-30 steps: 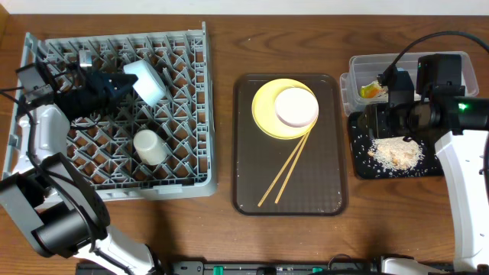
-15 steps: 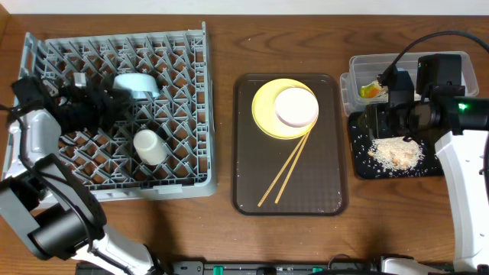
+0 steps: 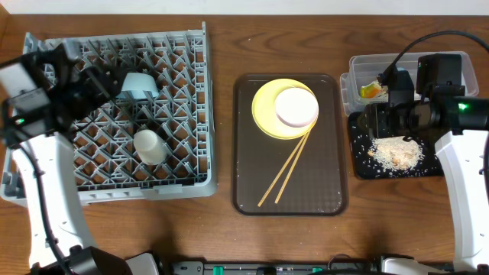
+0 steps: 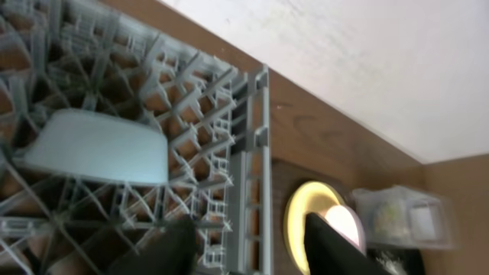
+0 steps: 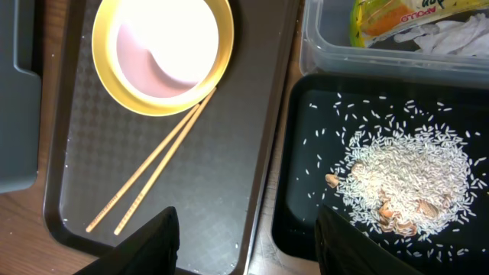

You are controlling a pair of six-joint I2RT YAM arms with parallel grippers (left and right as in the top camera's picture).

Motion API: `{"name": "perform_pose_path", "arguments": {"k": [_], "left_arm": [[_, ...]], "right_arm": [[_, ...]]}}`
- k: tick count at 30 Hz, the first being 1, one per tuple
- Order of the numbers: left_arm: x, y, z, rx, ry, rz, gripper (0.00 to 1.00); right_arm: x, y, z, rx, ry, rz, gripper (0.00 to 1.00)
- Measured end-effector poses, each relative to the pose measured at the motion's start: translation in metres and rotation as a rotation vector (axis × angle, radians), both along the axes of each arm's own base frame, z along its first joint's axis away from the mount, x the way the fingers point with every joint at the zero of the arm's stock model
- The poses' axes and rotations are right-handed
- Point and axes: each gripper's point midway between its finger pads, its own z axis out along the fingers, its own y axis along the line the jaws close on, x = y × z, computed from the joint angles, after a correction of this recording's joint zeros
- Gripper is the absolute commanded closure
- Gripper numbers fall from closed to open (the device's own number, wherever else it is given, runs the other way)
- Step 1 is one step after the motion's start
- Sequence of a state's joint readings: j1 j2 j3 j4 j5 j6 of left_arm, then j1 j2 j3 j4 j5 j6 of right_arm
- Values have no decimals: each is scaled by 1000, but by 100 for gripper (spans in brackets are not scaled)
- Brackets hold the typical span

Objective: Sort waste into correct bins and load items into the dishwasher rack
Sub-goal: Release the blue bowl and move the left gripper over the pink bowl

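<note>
The light blue bowl lies in the grey dishwasher rack, with a small white cup below it. My left gripper is open and empty just left of the bowl. The yellow plate holds the white bowl, and the chopsticks lie beside them. My right gripper is open and empty over the gap beside the black tray, which holds rice scraps. The clear tub holds the green-and-orange wrapper and the white wrapper.
The plate, bowl and chopsticks sit on a dark brown serving tray in the middle of the wooden table. The rack's right wall stands between my left gripper and that tray. The tub and black tray sit at the far right.
My left gripper has let go of the light blue bowl, which now rests in the rack, and the arm has drawn back and up. The right arm has not moved.
</note>
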State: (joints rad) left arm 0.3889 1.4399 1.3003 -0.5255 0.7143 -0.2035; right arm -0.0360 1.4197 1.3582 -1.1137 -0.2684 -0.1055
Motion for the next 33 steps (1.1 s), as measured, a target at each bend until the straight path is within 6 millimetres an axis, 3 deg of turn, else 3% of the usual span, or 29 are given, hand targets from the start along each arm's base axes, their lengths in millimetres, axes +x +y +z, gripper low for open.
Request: {"name": "perform_pose_path", "arguments": {"k": [6,9,13,16,23,28,33], "left_arm": [[42,-11,-22,195,-20,33,64],[66,-11,-43,259,-15,61,64],[83,-10,-77,289,33,72,63],[84,-9,-102,294,92,74,64],[59,-11,-133,283,253,58,63],[11,-22,-161,241,479,9,63],[-12,-25,-169,229,579,-4,64]], "right_arm": [[-1,0,0,0,3,0,45],[-1,0,0,0,4,0,46],[-1,0,0,1,5,0,46],[-2,0,-1,0,11,0,46],[-3,0,-1,0,11,0,46],[-3,0,-1,1,12,0,46],[-3,0,-1,1,12,0,45]]}}
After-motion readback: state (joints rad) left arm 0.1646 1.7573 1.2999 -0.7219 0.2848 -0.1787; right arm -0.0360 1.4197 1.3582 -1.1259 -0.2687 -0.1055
